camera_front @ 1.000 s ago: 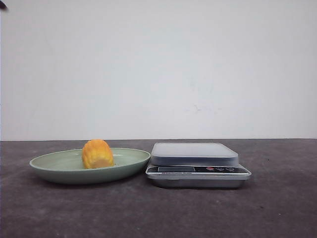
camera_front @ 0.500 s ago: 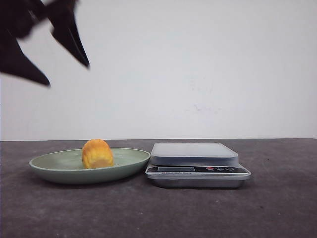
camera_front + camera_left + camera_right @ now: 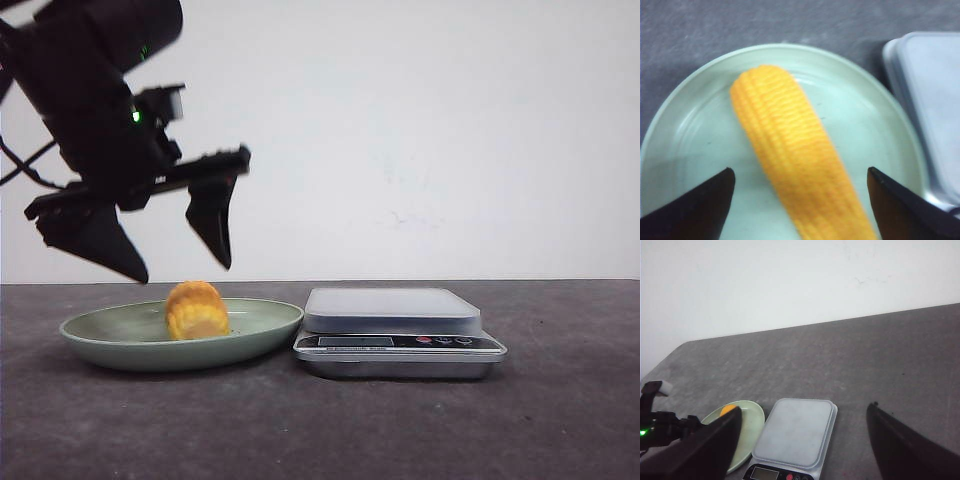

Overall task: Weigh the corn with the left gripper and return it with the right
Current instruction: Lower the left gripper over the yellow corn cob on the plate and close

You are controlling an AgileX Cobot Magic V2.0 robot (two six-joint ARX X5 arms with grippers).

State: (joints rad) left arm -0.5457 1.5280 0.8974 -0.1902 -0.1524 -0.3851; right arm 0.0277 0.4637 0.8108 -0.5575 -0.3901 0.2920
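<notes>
**Left arm poised over corn as weighing begins**

On the dark desk (image 3: 320, 430), the scale (image 3: 398, 332) sits just beside a green plate (image 3: 120, 340), its platform bare. The corn (image 3: 197, 310) lies in the plate, unheld. Above it hangs the left gripper (image 3: 180, 255), fingers (image 3: 212, 225) spread wide and touching nothing; the wrist view shows them straddling the cob with a gap on each side. The right gripper (image 3: 800, 450) waits well back from the scale, its fingers also spread and empty.

The cob lies at a slant to the fingers, so a straight close may catch it crookedly and roll or squirt it across the smooth, dished plate. Coming down too far could knock the rim and nudge the plate into the scale.

The corn is yellow-orange with neat ribbed kernel rows and a rounded tip. It looks stubby end-on from the front but long and tapering from above; its other end is out of frame.
</notes>
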